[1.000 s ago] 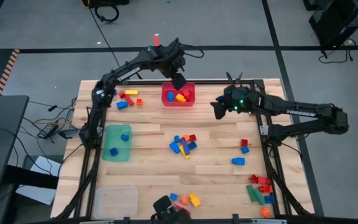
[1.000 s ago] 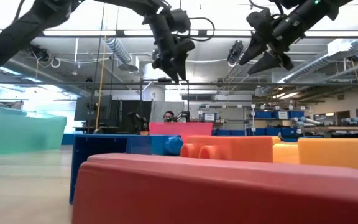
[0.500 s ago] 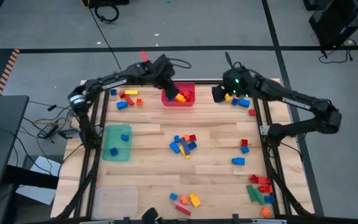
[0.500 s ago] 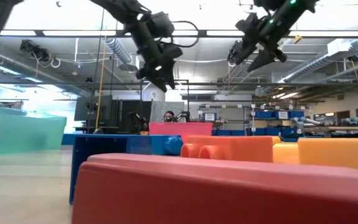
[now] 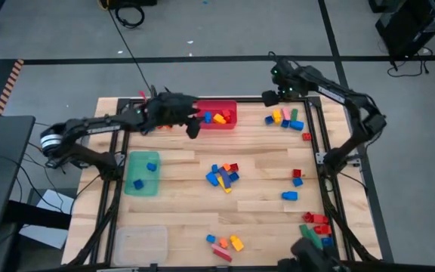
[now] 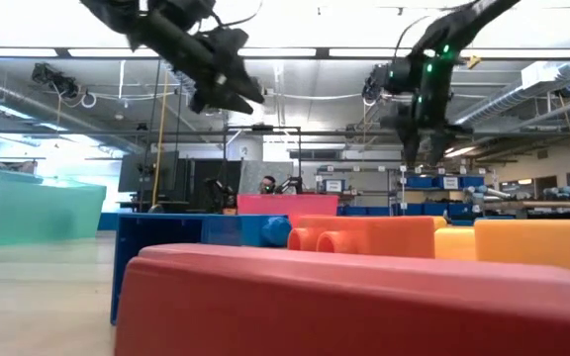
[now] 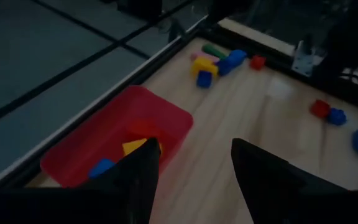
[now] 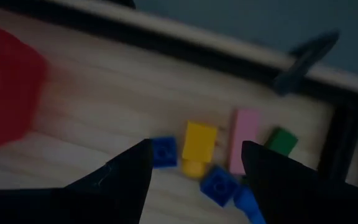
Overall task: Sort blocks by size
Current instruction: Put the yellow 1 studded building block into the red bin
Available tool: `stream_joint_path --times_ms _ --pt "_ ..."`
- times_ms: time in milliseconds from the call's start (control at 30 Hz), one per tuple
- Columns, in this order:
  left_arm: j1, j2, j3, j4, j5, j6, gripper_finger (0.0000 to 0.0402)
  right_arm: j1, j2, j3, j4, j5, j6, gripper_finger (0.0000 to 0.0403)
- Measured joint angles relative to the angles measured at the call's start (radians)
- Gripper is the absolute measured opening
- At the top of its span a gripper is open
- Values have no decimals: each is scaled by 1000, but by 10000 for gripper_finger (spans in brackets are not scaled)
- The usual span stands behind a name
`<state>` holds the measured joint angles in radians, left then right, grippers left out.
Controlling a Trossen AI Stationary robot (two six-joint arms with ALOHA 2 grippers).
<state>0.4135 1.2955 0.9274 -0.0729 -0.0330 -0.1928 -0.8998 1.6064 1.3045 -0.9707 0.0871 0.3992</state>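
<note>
The blocks lie in groups on the wooden table: a far-right cluster (image 5: 284, 119) of yellow, blue, pink and green ones, a middle pile (image 5: 223, 174), a few at the right (image 5: 294, 181), and clusters near the front edge (image 5: 226, 242) and front right (image 5: 316, 227). My left gripper (image 5: 193, 127) hangs open just left of the red bin (image 5: 217, 115), which holds some blocks. Its fingers are empty in the left wrist view (image 7: 194, 146). My right gripper (image 5: 267, 98) hangs open above the far-right cluster (image 8: 199, 144), pointing steeply down, with nothing between its fingers.
A green bin (image 5: 142, 172) with blue blocks stands at the left, and a clear bin (image 5: 138, 242) at the near left corner. A few blocks (image 5: 159, 115) lie at the far left, partly under my left arm. A dark frame (image 5: 323, 151) borders the table.
My left gripper has swung from above the red bin toward the table's left, keeping its height and tipping from pointing steeply down to a marked slant. My right gripper has gone toward the far edge and tipped from slanting to steeply downward over the far-right cluster.
</note>
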Motion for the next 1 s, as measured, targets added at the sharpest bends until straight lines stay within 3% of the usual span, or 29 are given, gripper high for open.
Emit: stream_joint_path --times_ms 400,700,833,1000 --pt "-17 -234 -192 42 -22 -12 209 -26 247 0 8 -32 28 254" --pt "-16 -265 -215 19 -22 -29 209 -27 342 -1 37 -32 47 235" --pt "-16 -265 -215 14 -21 -29 209 -27 364 -1 40 -39 47 210" --pt "-16 -264 -215 14 -21 -29 209 -24 368 -1 38 -43 42 143"
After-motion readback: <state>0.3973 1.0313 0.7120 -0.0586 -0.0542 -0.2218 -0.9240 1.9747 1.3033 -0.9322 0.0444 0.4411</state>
